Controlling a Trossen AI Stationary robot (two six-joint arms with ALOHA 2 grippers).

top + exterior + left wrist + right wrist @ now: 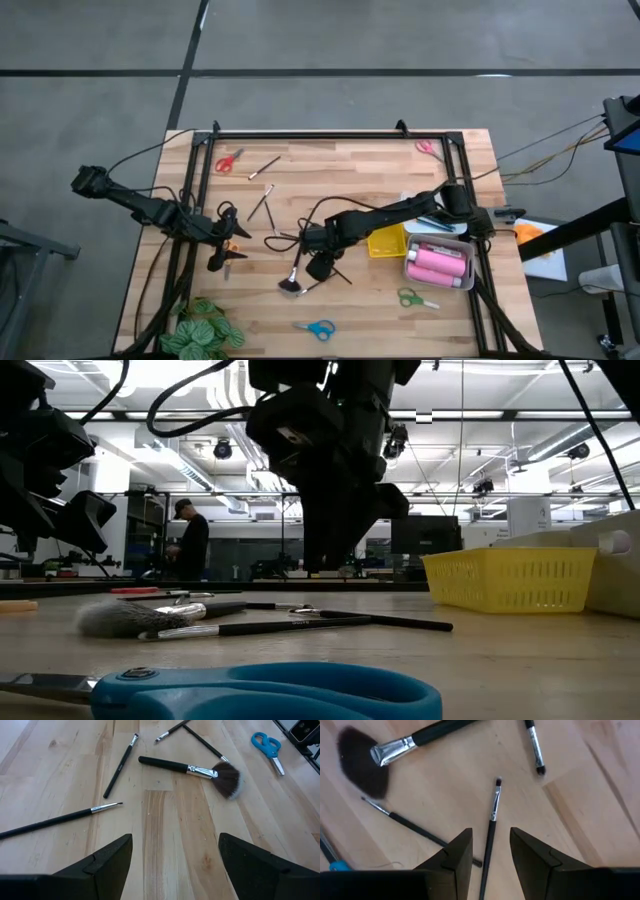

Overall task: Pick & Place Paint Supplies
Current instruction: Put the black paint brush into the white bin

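- The right gripper (pixel 490 852) hangs over the middle of the desk (pixel 350 170), toward its near edge. Its fingers stand narrowly apart, astride the handle of a thin brush (pixel 492 817) lying on the wood; whether they touch it I cannot tell.
- The fluffy black brush (pixel 292 280) lies just beside that gripper, its bristle head toward the near edge of the desk.
- More thin brushes lie around it: one short brush (pixel 535 747) a little apart, and a long dark one (pixel 415 827) running between the fluffy head and the right gripper's fingers.
- The left gripper (pixel 175 865) sits near the left edge of the desk, fingers spread wide and holding nothing, above orange scissors lying on the wood.
- Just ahead of the left gripper lie two thin brushes (pixel 120 765), one pointing away and the other lying crosswise.
- Pink bottles (pixel 438 264) lie in the white tray (pixel 440 285) at the right edge of the desk, with the yellow tray (pixel 388 241) beside it.
- Other scissors are scattered: red scissors (pixel 228 160) near the far left corner, pink scissors (pixel 428 148) near the far right corner, green scissors (pixel 415 298) and blue scissors (pixel 318 328) along the near edge.
- A leafy plant (pixel 205 330) sits at the near left corner.
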